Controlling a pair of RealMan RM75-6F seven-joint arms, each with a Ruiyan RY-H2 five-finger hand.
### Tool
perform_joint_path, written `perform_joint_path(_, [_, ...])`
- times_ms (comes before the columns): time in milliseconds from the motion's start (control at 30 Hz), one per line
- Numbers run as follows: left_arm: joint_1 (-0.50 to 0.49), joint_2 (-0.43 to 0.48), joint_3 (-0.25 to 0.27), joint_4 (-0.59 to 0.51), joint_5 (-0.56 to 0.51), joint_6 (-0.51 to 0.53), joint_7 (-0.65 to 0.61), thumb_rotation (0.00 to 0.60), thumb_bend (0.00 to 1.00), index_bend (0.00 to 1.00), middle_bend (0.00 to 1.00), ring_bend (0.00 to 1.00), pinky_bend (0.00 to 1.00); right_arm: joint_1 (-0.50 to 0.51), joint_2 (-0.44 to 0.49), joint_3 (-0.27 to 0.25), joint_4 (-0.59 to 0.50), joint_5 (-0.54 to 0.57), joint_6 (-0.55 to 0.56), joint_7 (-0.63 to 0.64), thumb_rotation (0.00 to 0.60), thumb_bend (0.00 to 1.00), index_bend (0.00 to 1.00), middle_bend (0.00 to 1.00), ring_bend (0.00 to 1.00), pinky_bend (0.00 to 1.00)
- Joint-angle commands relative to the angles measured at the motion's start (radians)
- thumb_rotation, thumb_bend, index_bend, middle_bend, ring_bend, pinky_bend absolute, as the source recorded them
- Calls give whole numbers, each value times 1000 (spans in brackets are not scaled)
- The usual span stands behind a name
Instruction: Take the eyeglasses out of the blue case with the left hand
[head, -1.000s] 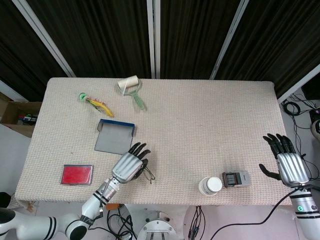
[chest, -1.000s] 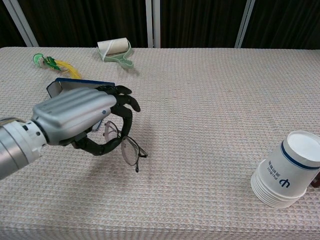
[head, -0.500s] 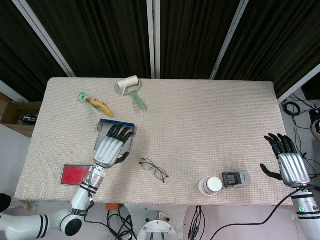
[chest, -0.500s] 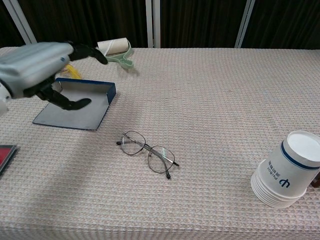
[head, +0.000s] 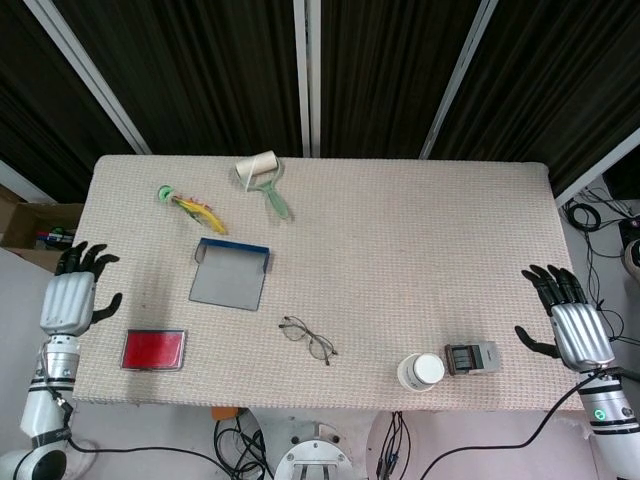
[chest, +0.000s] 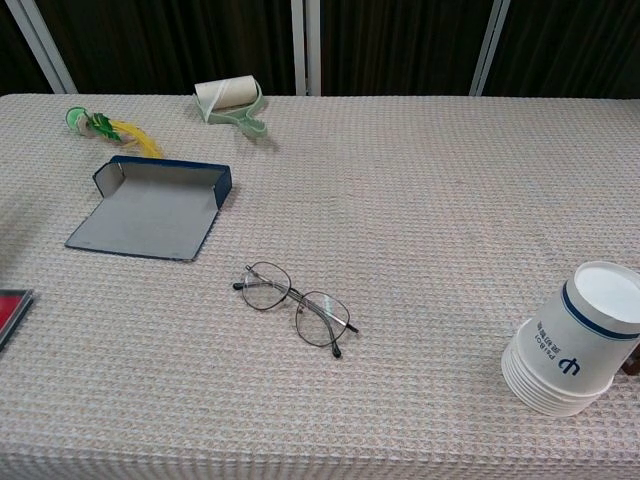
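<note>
The thin-framed eyeglasses (head: 307, 337) (chest: 295, 307) lie folded on the tablecloth, in front of and to the right of the blue case (head: 230, 274) (chest: 152, 207). The case lies flat and open with nothing inside. My left hand (head: 72, 297) hangs off the table's left edge, fingers spread, holding nothing, well away from both. My right hand (head: 570, 323) hovers past the right front corner, fingers spread and empty. Neither hand shows in the chest view.
A lint roller (head: 262, 178) and a green-and-yellow toy (head: 188, 206) lie at the back left. A red flat box (head: 153, 349) sits at the front left. A stack of paper cups (head: 421, 371) (chest: 574, 347) and a small dark device (head: 471, 357) stand at the front right.
My left hand let go of the eyeglasses, which now lie on the cloth, then drew back over the case and off the table's left edge. The right hand barely shifted.
</note>
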Motion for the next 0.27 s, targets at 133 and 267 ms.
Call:
perform_joint_path(133, [152, 45, 117, 34, 177, 183, -93, 600, 298, 282, 141, 45, 93, 5, 0, -1, -8, -7, -1, -12, 600, 176, 132, 111, 0, 62])
perform_joint_path(267, [183, 55, 138, 11, 206, 207, -91, 600, 298, 277, 141, 45, 93, 12, 1, 3, -23, -2, -11, -25, 600, 176, 133, 110, 0, 62])
